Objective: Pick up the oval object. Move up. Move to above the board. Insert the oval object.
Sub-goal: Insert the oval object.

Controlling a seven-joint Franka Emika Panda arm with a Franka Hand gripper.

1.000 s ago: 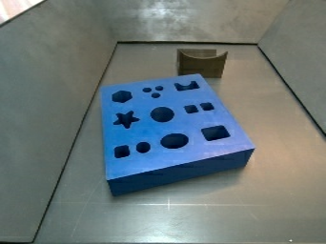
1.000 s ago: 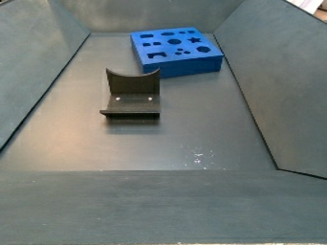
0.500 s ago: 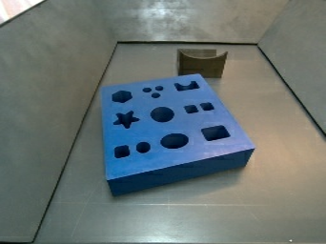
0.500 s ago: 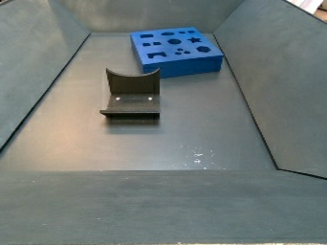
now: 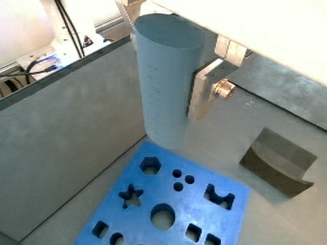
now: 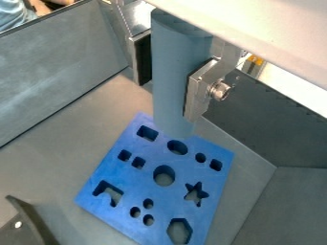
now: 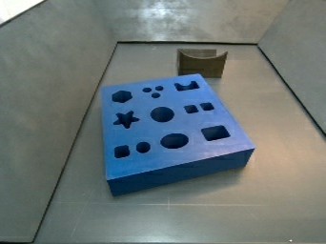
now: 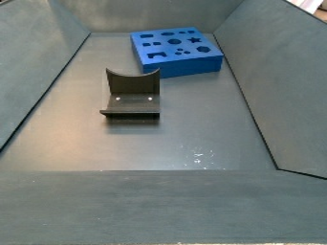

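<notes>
Claw (image 5: 173, 72) is gripping the oval object (image 5: 166, 81) and hanging high over the board (image 5: 173, 196); pickup and lift look done, leaving alignment over the oval hole and insertion.

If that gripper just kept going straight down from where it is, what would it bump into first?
Probably the board. The gripper holds the oval object pointing down, high above it, so the peg's lower end would meet the blue top first; whether it lines up with a hole is unclear.
</notes>
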